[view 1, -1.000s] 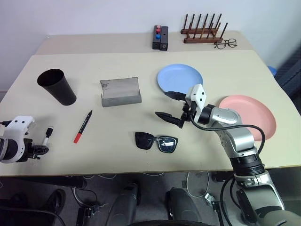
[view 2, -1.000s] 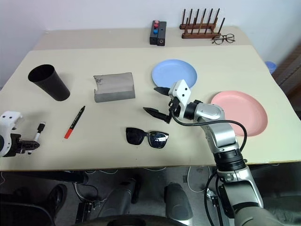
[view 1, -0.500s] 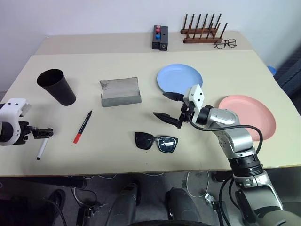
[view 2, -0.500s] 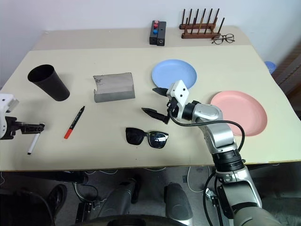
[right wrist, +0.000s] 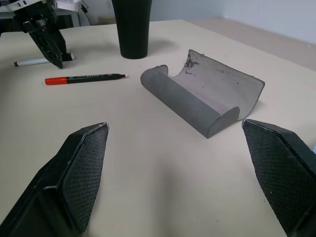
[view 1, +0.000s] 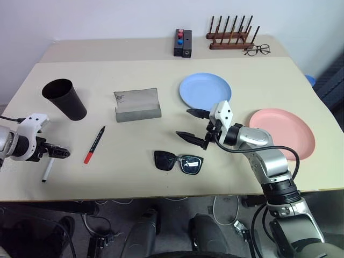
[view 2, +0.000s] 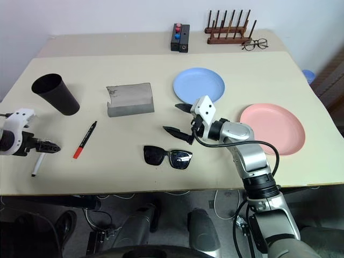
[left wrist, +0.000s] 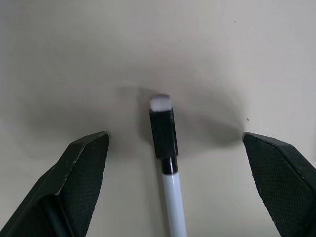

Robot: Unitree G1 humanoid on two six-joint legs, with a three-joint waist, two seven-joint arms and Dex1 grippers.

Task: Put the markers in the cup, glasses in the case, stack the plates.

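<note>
Nearest the front edge of the beige surface lies one pair of black sunglasses, at about 6 o'clock from the surface's middle, folded arms hidden, lenses up. At 8 o'clock, close to the left front edge, lies one white marker with a black cap; the left end effector hangs just above its capped end, its two fingers apart and empty, the marker lying between them in the left wrist view untouched. A second marker, black-barrelled with a red end, lies just beyond at about 9 o'clock, well apart from the white one. That makes two markers, both on the surface.

The right end effector is just beyond the sunglasses, at about 12 o'clock from them, over the middle of the surface, its two fingers spread wide and holding nothing.

Farther back, one grey glasses case stands open at 11 o'clock, and one tall black cup stands upright at 10 o'clock, empty as far as can be seen. Two plates lie apart, unstacked: the salmon pink plate at 3 o'clock, the light blue plate at 1 o'clock.

At the far edge, near 12 to 1 o'clock, are one small black box with red and blue buttons, one wooden peg rack, and one pair of thin-rimmed spectacles.
</note>
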